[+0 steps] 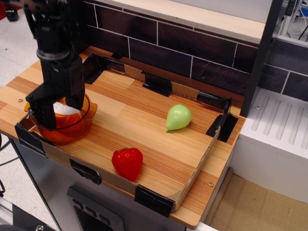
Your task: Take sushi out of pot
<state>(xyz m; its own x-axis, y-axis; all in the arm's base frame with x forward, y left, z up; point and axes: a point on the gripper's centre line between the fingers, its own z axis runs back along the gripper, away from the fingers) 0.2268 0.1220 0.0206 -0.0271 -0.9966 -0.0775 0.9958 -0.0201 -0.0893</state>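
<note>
Sushi point(66, 109), a small rounded orange toy piece with a white rice-like top, sits inside the transparent orange-amber plastic pot point(61, 126) at the front left corner of the wooden tabletop point(144, 120). The pot is round, with a small side handle showing on its right, and it stands just inside the low cardboard rim point(202, 161) that frames the work area, close to a strip of black tape on the near edge.

The black robot gripper point(60, 107) reaches straight down from the upper left into the pot. Its two fingers stand apart: the left finger point(44, 108) drops over the pot's near-left side and the right finger point(76, 94) stands at the far-right side, with the white top of the sushi showing between them. Whether the pads actually press on the toy cannot be told from this view, since the fingers cover its sides.

A red plastic strawberry point(128, 162) lies near the front edge of the table, well apart from the pot to its right. A pale green plastic pear point(178, 117) rests farther back and to the right, near the middle of the board. Behind the table runs a dark brick-patterned wall point(192, 48), and a white unit point(279, 139) stands to the right.
</note>
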